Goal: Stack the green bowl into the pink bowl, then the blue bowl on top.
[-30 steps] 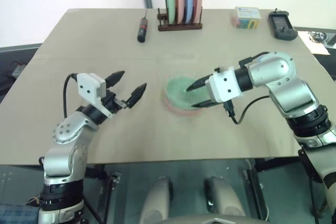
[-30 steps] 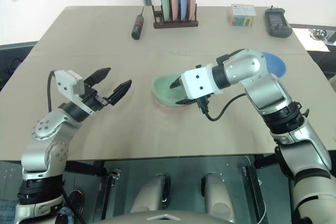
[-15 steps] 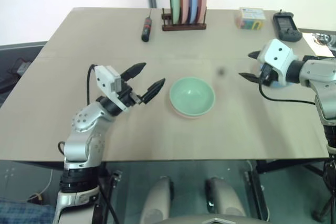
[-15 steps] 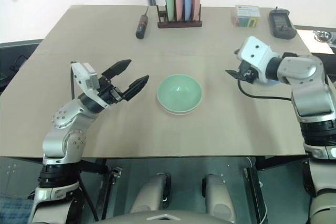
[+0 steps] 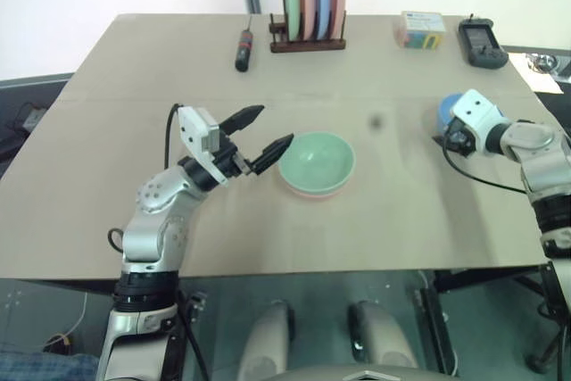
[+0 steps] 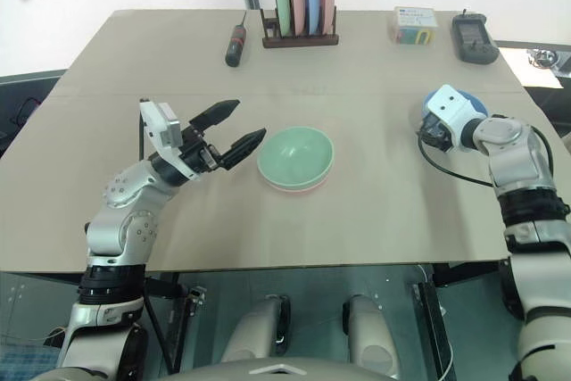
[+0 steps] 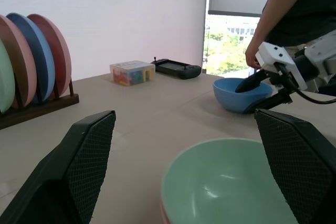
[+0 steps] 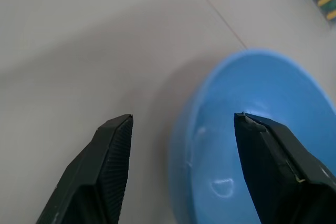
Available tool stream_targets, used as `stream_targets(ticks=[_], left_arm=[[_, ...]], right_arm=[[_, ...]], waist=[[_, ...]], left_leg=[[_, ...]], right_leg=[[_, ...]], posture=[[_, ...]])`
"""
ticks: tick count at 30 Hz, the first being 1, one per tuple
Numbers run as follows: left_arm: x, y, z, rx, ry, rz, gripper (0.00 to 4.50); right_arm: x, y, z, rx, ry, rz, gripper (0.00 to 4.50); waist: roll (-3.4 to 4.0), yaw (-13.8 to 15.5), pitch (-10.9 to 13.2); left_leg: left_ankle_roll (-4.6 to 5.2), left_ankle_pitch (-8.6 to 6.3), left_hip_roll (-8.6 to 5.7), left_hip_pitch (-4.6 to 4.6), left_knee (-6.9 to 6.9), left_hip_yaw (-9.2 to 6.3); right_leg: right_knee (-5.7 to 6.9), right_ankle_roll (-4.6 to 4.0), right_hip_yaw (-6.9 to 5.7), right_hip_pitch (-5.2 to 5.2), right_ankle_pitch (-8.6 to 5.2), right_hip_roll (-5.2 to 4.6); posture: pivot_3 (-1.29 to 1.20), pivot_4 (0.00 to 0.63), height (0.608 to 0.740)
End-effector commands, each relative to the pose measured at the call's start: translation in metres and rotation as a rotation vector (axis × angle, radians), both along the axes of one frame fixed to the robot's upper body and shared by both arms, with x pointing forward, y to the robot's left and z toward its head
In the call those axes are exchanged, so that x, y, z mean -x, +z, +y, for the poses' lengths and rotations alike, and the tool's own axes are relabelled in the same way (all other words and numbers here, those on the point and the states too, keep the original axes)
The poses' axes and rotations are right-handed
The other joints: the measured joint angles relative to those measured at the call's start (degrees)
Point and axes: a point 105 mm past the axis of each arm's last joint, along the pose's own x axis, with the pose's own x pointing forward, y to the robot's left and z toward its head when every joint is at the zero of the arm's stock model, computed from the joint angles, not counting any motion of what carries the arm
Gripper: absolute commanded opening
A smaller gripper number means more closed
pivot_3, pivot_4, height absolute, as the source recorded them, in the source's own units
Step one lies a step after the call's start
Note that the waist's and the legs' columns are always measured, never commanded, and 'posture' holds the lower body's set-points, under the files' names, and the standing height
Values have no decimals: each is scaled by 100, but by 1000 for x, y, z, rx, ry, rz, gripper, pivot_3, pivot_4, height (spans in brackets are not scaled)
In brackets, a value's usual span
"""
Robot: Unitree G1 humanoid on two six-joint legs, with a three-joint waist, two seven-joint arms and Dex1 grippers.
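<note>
The pale green bowl [image 5: 317, 160] sits nested in the pink bowl [image 5: 311, 192], whose rim peeks out beneath it at mid-table. Just left of this stack hovers my left gripper [image 5: 274, 128], open and holding nothing. At the table's right side stands the blue bowl [image 7: 239, 96], partly hidden behind my right wrist in the eye views. My right gripper [image 8: 182, 116] is open and straddles the blue bowl's [image 8: 252, 145] near rim. One finger is inside the bowl and the other outside over the table.
A wooden rack [image 5: 308, 42] with upright plates stands at the far edge. A screwdriver [image 5: 241, 49] lies to its left. A coloured box [image 5: 419, 29] and a black controller [image 5: 482, 43] lie at the far right. A person [image 7: 296, 3] stands beyond the blue bowl.
My right gripper let go of the green bowl, now resting in the pink one, and swung right to the blue bowl. My left gripper moved right, closer to the stack.
</note>
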Motion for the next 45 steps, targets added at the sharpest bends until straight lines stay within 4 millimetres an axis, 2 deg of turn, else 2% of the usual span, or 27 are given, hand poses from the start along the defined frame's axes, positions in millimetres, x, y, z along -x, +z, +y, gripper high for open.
stream_targets(ticks=[1, 4, 5, 6, 11, 16, 17, 19, 21, 25, 31, 35, 36, 37, 40, 42, 45], left_arm=[[8, 14, 2, 9, 5, -75, 4500], [11, 14, 3, 13, 11, -82, 4500], [12, 14, 4, 12, 12, -83, 4500], [13, 14, 4, 12, 13, -85, 4500], [15, 14, 3, 12, 9, -89, 4500], [18, 15, 3, 15, -18, -94, 4500], [18, 14, 3, 12, -22, -93, 4500], [19, 13, 4, 5, -29, -91, 4500], [21, 9, 5, -7, -53, -80, 4500], [26, 2, 5, -41, -100, -57, 4500], [26, -5, 11, -72, -131, -5, 4500], [25, -7, 13, -96, -153, -1, 4500], [24, -7, 14, -98, -153, -2, 4500], [23, -7, 15, -99, -153, -3, 4500], [21, -7, 17, -101, -155, -5, 4500], [21, -7, 16, -104, -165, -10, 4500], [21, -8, 15, -113, -178, -20, 4500]], right_arm=[[-9, 5, -7, 47, -7, -39, 1885], [-12, 4, -7, 56, 0, -41, 493], [-12, 4, -7, 60, 5, -38, 132], [-12, 3, -7, 64, 11, -37, 14], [-12, 7, -2, 80, 52, -52, 14], [-12, 39, 29, 83, 201, -129, 14], [-8, 50, 42, 82, 262, -152, 14], [6, 74, 77, 46, 414, -181, 14], [33, 92, 117, 23, 587, -179, 14], [75, 101, 158, -9, 765, -122, 14], [118, 108, 191, 3, 927, -70, 14], [133, 110, 204, -4, 977, -54, 14], [136, 111, 207, -5, 986, -48, 818], [138, 111, 208, -3, 992, -42, 1037], [139, 115, 210, 2, 993, -43, 2519], [138, 121, 210, -2, 982, -62, 3328], [133, 131, 208, -25, 937, -107, 4303]], waist=[[0, -18, 0], [1, -35, 0], [1, -42, 0], [1, -43, 0], [1, -39, 0], [9, -57, 6], [10, -57, 6], [11, -44, 7], [14, -27, 8], [19, -16, 11], [19, 27, 11], [20, 13, 12], [19, 10, 12], [20, 8, 12], [19, 2, 11], [19, 4, 12], [19, 3, 12]], left_leg=[[0, 0, 0, 0, -1, 0], [0, 0, 0, 0, -3, 1], [0, 0, 0, 1, -4, 1], [0, 0, 0, 2, -4, 2], [0, 0, 0, 4, -3, 1], [0, 0, 0, 4, -3, 3], [0, 0, 1, 4, -3, 4], [0, 0, 2, 5, -4, 3], [0, 0, 2, 3, -4, -1], [0, 0, 4, 0, -5, -11], [0, 0, 4, -1, 4, -16], [0, 0, 5, -1, 4, -17], [0, 0, 5, -1, 4, -17], [0, 0, 5, -1, 4, -17], [0, 0, 5, -1, 4, -16], [0, 0, 5, -1, 4, -17], [0, 0, 5, -1, 4, -16]], right_leg=[[-1, 0, 1, 0, 0, 0], [-1, 0, 3, -1, 0, 0], [-1, 0, 3, -1, 0, 0], [-1, 0, 5, 0, 0, 0], [2, 0, 4, 0, 0, 0], [4, 0, 8, -2, 0, 1], [6, 0, 10, -4, 0, 1], [9, 0, 9, -6, 0, 2], [9, 0, 3, -5, 0, 2], [9, 0, -8, -5, 0, 2], [9, -1, -17, 1, -2, 0], [10, -2, -19, -1, -2, 1], [10, -2, -18, -1, -2, 1], [10, -2, -19, -1, -2, 1], [9, -1, -18, -1, -2, 1], [9, -1, -19, -2, -2, 1], [9, -1, -19, -2, -2, 1]], posture=[[0, 150, 740], [0, 150, 740], [0, 150, 740], [0, 150, 740], [0, 150, 740], [0, 150, 740], [0, 150, 740], [0, 150, 740], [0, 150, 740], [0, 150, 740], [0, 150, 740], [0, 150, 740], [0, 150, 740], [0, 150, 740], [0, 150, 740], [0, 150, 740], [0, 150, 740]])
